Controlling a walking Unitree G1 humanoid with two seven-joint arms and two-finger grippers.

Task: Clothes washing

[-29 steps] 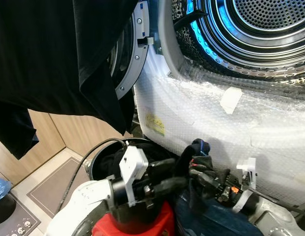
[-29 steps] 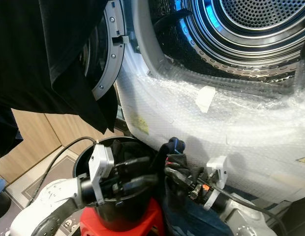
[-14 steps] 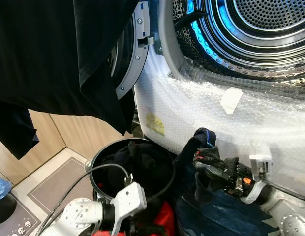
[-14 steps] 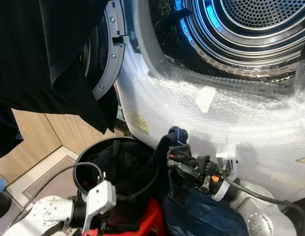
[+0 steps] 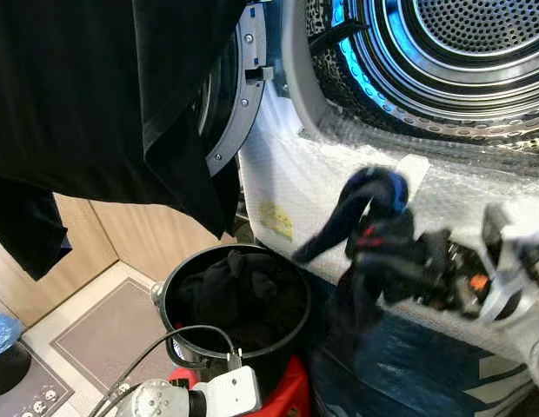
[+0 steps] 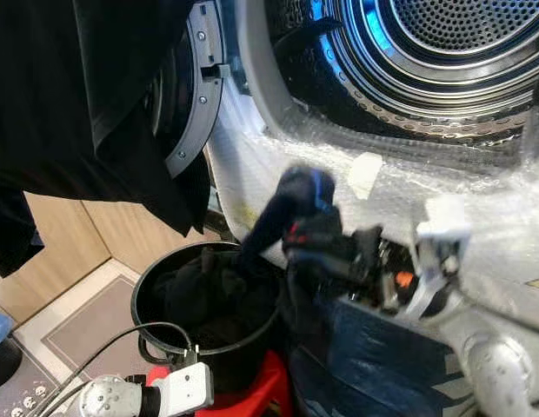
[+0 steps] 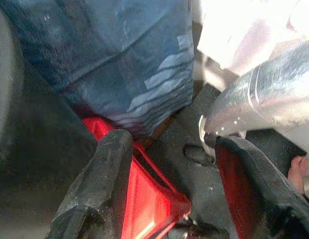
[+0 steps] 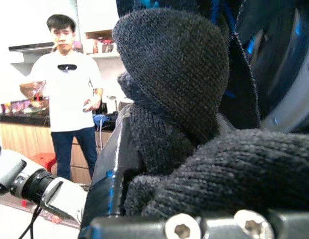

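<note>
The right gripper (image 5: 387,252) is clamping a dark knitted garment (image 5: 361,204) and holding it up in front of the washing machine's bubble-wrapped front (image 5: 339,174), below the open drum (image 5: 443,52). Part of the garment is trailing down left toward the black bucket (image 5: 169,295), which is sitting on a red stool (image 5: 291,395) and holding more dark clothes (image 5: 239,291). The left gripper (image 7: 169,164) is hanging low at the near left with its fingers (image 7: 102,184) spread apart around nothing. A black cloth (image 5: 96,95) is draping over the open door (image 5: 235,104) at the far left. A person (image 8: 70,94) is standing in the right wrist view.
</note>
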